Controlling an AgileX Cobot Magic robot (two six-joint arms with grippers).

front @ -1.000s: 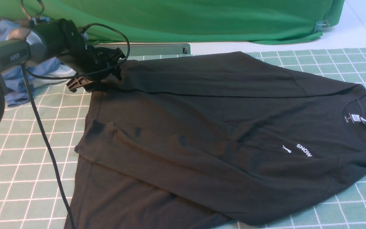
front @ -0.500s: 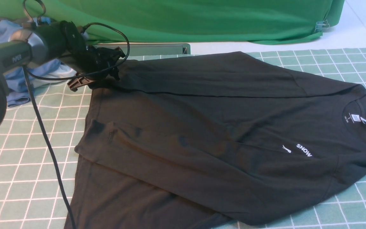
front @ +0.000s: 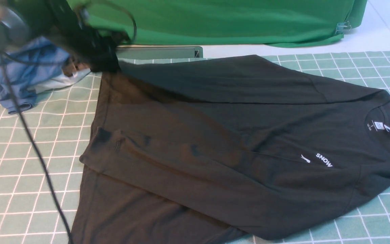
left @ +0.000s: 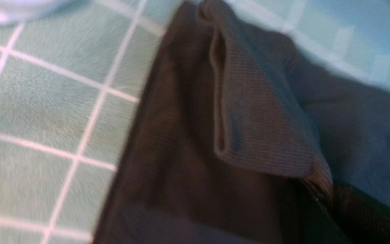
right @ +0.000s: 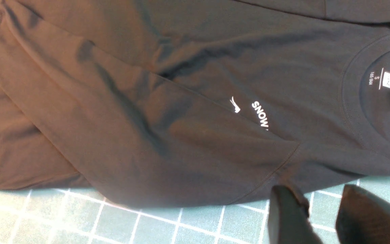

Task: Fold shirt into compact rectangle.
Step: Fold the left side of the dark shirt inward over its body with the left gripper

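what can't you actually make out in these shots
Left gripper: front view, motion blur hides its jaws.
Shirt print: only SNOW and a small logo show, the rest lies under a fold.
White neck tag: fine print too small to read in either view.
Shirt's near hem: cut off by the front view's lower edge.
Right gripper: absent from front view; only fingertips show in its wrist view.

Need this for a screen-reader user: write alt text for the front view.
A black shirt lies partly folded on a green checked mat, its collar to the right. The blurred left gripper pinches its far sleeve near the cuff, beside a blue and white clothes heap.
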